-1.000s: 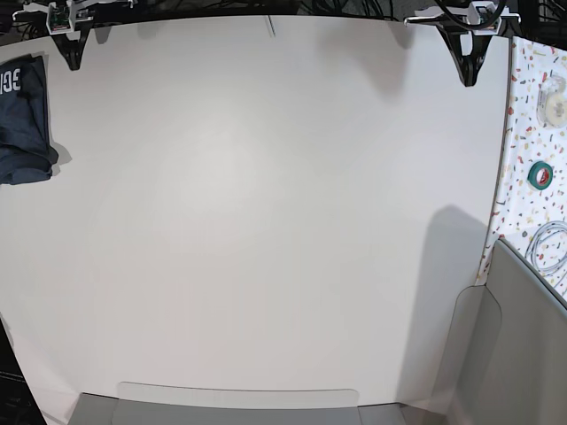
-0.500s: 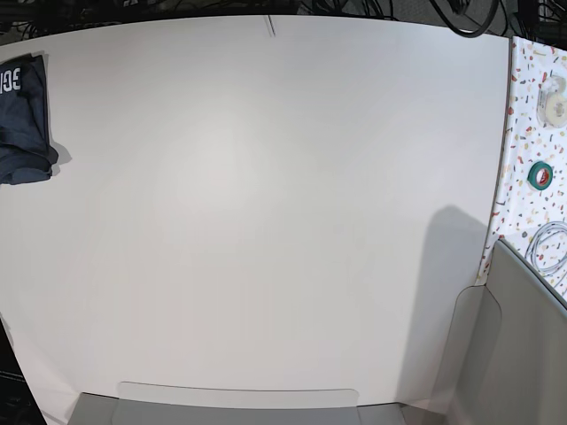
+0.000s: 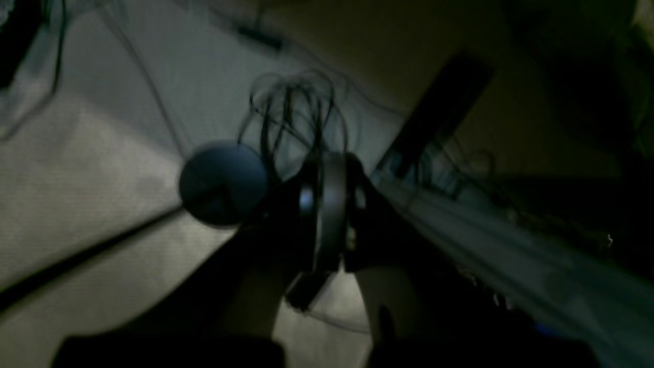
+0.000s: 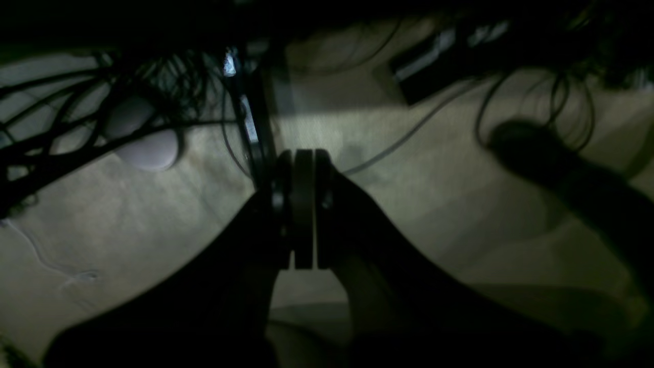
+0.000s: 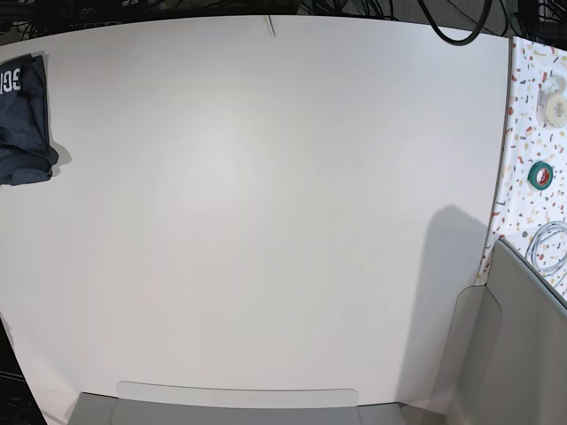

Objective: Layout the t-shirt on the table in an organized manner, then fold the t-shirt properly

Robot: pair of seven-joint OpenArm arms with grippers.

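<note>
The white bench (image 5: 266,221) filled nearly the whole base view and lay bare across its middle, with neither arm over it. The t-shirt (image 5: 22,119) sat bunched at the far left edge of that view, part of its white lettering showing, and some of it ran out of the frame, so how much hung off the bench could not be told. That placement looked like the main hazard: a reach to the very edge could drag the cloth off, or catch only a fold and leave the rest crumpled when it was pulled toward the centre. To the right lay a speckled strip (image 5: 532,133) carrying a green tape roll (image 5: 540,174), a pale tape roll (image 5: 556,104) and a coil of cable (image 5: 549,248); a wide sweep with the shirt might have brushed these. In the dim wrist views the left gripper (image 3: 327,214) and the right gripper (image 4: 302,209) each showed their jaws pressed together on nothing, pointed at dark floor and loose cables (image 4: 76,112) off the bench. Neither would take cloth until it opened, and an arm swinging back might have snagged those cables.
</note>
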